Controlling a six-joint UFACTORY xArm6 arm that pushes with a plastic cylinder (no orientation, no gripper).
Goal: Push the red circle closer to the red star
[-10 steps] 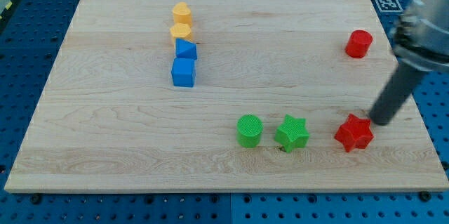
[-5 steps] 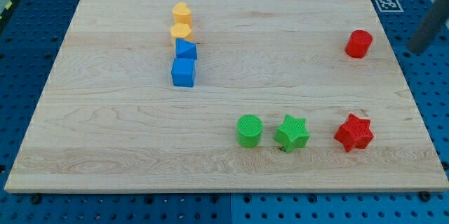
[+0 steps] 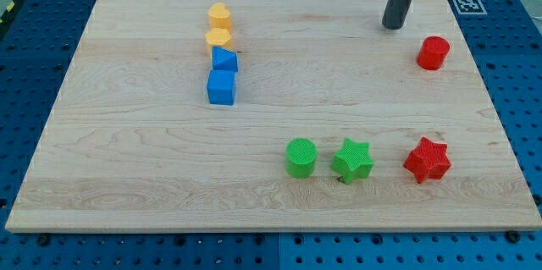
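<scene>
My tip (image 3: 393, 26) rests on the table (image 3: 135, 160) near the view's top right, just left of and a bit above the red circle (image 3: 433, 52), w/ a small gap between them, so not touching. The dark rod goes straight up from the tip and out of the view's top edge. There is no claw on this arm, only the rod, so apart or together cannot be said.

The red circle stands near the table's right edge, in the upper part. The red star (image 3: 427, 159) lies well below it, near the view's bottom right, approx. in the same column. The two red blocks are well apart, w/ bare wood between them.

Left of the red star, in the same row, is the green star (image 3: 352, 160), and just left of that the green circle (image 3: 301, 157); these two are near each other but a thin gap shows.

In the view's upper left-centre there is a short column of four blocks: a yellow block (image 3: 219, 15) on top, a second yellow block (image 3: 218, 38) right under it, then a blue block (image 3: 224, 59), and a blue cube (image 3: 221, 87) at the bottom. They seem to touch each other or nearly so. Exact shape of the yellow ones I cannot tell.

A small black-and-white marker (image 3: 467, 3) sits by the table's top right corner.
</scene>
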